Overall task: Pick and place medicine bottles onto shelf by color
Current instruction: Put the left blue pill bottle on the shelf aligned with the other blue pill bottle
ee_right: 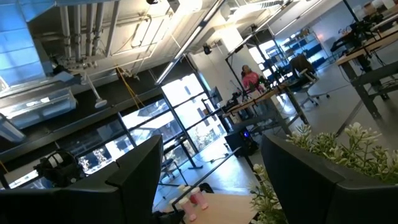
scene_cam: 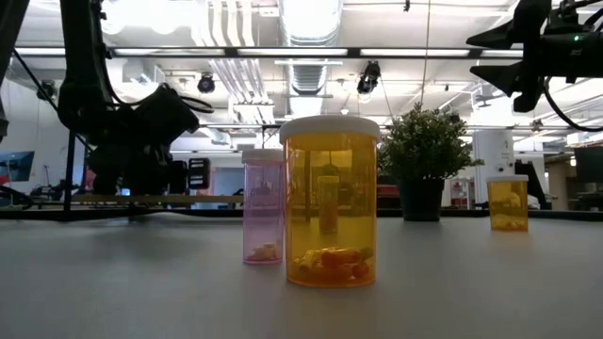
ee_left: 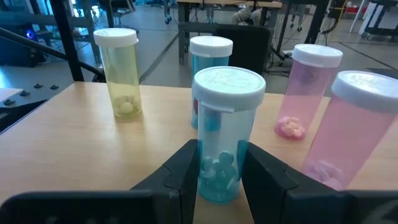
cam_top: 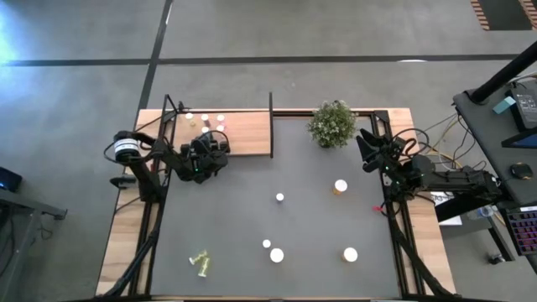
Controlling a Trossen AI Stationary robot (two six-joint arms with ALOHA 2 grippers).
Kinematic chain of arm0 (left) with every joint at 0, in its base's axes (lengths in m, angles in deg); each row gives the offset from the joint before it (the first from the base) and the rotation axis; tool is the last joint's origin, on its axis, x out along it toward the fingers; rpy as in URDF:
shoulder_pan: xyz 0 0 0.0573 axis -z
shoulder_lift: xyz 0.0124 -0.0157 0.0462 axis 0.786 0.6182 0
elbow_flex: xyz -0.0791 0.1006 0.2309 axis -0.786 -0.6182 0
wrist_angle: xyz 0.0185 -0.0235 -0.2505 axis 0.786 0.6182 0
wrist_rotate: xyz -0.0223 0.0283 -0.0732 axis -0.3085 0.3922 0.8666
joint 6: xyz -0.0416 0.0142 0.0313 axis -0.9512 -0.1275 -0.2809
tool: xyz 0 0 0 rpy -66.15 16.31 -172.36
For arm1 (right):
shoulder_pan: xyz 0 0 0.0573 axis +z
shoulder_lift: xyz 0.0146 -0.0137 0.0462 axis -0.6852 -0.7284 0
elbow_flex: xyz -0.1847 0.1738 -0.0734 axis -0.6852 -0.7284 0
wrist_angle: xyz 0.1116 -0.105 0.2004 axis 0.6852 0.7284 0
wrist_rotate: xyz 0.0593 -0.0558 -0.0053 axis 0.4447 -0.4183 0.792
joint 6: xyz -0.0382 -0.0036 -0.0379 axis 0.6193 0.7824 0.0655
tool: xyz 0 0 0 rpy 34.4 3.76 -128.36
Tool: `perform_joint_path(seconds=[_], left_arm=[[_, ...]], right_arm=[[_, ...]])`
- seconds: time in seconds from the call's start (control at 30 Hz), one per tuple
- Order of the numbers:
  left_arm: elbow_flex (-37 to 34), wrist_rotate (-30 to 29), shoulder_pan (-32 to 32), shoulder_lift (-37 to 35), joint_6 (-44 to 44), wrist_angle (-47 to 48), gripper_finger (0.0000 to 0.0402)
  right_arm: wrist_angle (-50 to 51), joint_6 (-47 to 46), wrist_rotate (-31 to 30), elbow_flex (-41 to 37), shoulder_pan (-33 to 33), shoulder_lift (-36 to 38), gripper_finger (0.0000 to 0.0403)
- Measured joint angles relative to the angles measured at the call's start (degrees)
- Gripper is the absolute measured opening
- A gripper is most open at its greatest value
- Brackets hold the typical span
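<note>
Overhead looks down; low level; left wrist camera close, right one tilted up, sharing shelf (cam_top: 239, 132)

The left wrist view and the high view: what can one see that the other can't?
Only the left wrist view shows the left tool shut on a blue bottle, with the yellow bottle beside it.

Only the high view shows the potted plant, the right tool raised near it, and the bottles left on the table.

Both show the shelf and its pink bottles.
</note>
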Motion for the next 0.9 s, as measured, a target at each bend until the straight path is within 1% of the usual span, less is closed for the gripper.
perform_joint_path(seconds=[0.53, 0.9], left_arm=[[-0.07, 1.16, -0.94, 0.02, 1.28, 0.38, 0.0089], [-0.13, 3.35, -2.5, 0.02, 1.59, 0.55, 0.0089]], right_arm=[[0.02, 0.0, 0.01, 0.0, -0.02, 0.0, 0.026], [0.01, 0.0, -0.01, 0.0, -0.01, 0.01, 0.026]])
